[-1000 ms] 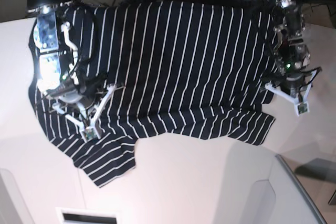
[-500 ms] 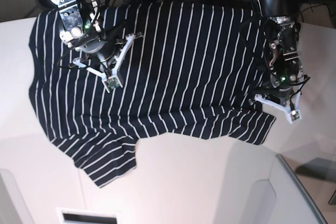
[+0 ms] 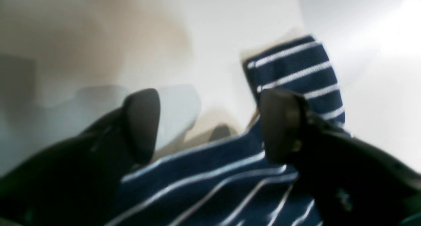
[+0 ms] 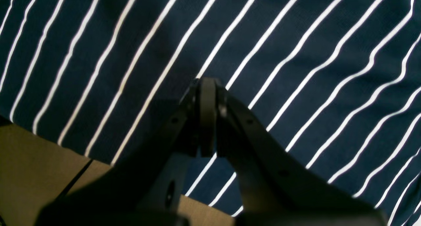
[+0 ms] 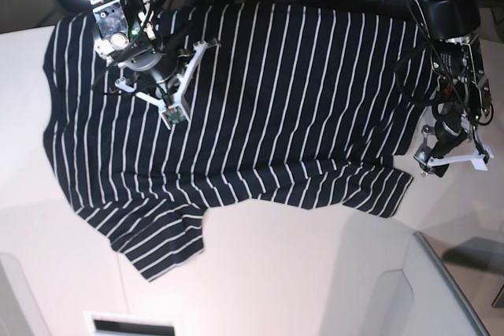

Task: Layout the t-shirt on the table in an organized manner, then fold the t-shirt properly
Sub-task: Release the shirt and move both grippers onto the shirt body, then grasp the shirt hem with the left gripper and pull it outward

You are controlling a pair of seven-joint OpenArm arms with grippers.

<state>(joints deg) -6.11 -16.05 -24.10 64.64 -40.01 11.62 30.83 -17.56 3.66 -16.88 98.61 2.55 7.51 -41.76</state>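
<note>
The shirt [image 5: 260, 108] is spread flat on the table [image 5: 315, 273], filling the upper and middle part of the base view. Its stripes run roughly top to bottom with a slight slant. One sleeve [image 5: 157, 238] is seen sticking out at lower left, the other sleeve [image 5: 382, 186] at lower right. The far hem is hidden against dark clutter along the top edge. Bare off-white table is seen below the shirt and at both sides.

The right gripper [image 5: 169, 112] is seen at upper left of the base view, over the shirt body, its tip pointed down and right. In the right wrist view the right gripper [image 4: 207, 115] is shown clenched, fingers pressed together with nothing seen between them, striped cloth filling the frame behind. Whether the tip touches the cloth cannot be told. A strip of tan surface [image 4: 36, 160] is seen at lower left of that view, past the shirt edge.

The left gripper [image 5: 450, 161] is seen at the right edge of the base view, just off the shirt's right side, near the lower-right sleeve. In the left wrist view the left gripper [image 3: 210, 124] is shown released: the two dark fingers [image 3: 141, 120] stand well apart with no cloth between them. Blue striped cloth [image 3: 296, 74] is seen beyond and below the pads, one narrow end reaching toward upper right over white table. That view is blurred, so contact with the cloth cannot be told.
</note>
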